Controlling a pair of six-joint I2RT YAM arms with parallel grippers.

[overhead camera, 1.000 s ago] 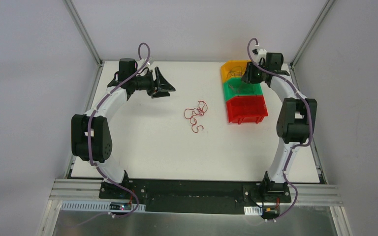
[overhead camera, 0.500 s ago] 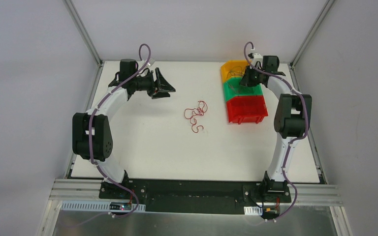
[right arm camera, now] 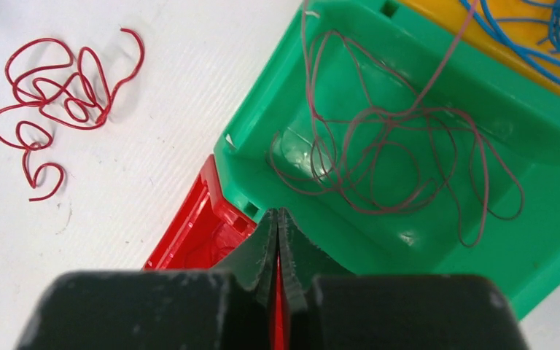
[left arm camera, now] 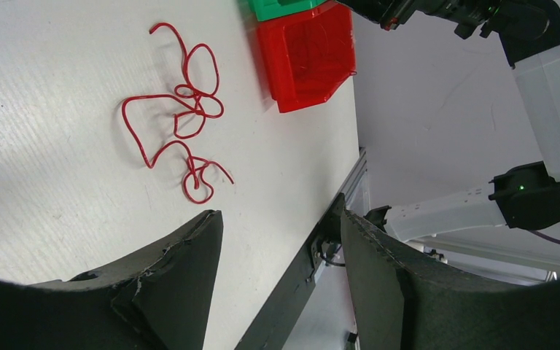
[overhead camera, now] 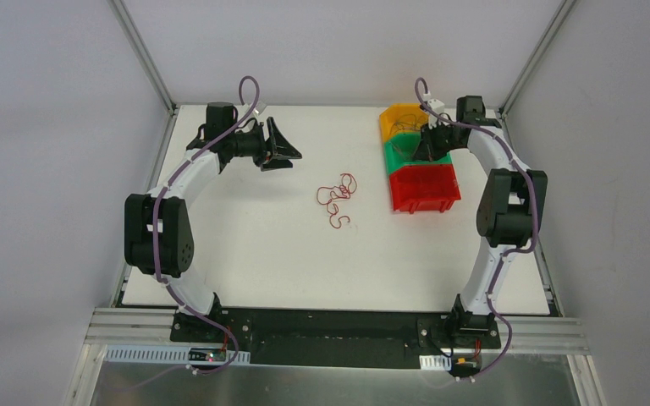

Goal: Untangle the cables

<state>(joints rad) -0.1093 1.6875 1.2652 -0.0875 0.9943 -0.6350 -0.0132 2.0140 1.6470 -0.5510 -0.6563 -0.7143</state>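
Note:
A tangle of thin red cables [overhead camera: 337,199] lies on the white table near the middle; it also shows in the left wrist view [left arm camera: 182,117] and the right wrist view [right arm camera: 58,95]. More thin dull-red wires [right arm camera: 394,153] lie in the green bin [right arm camera: 262,109], and blue wires [right arm camera: 547,29] in the yellow bin. My left gripper [overhead camera: 283,144] hangs open and empty a little to the left of the tangle; its jaws [left arm camera: 278,219] stand wide apart. My right gripper [overhead camera: 423,150] is shut with nothing visible between its tips [right arm camera: 278,213], above the green bin's near edge.
Three bins stand in a row at the far right: yellow [overhead camera: 393,114], green [overhead camera: 399,159] and red [overhead camera: 427,201]. The red bin [left arm camera: 313,87] shows some thin red wire inside. Metal frame posts rise at the table's far corners.
My right gripper has shifted slightly nearer, over the green bin's near edge. The left arm and the red tangle have not moved.

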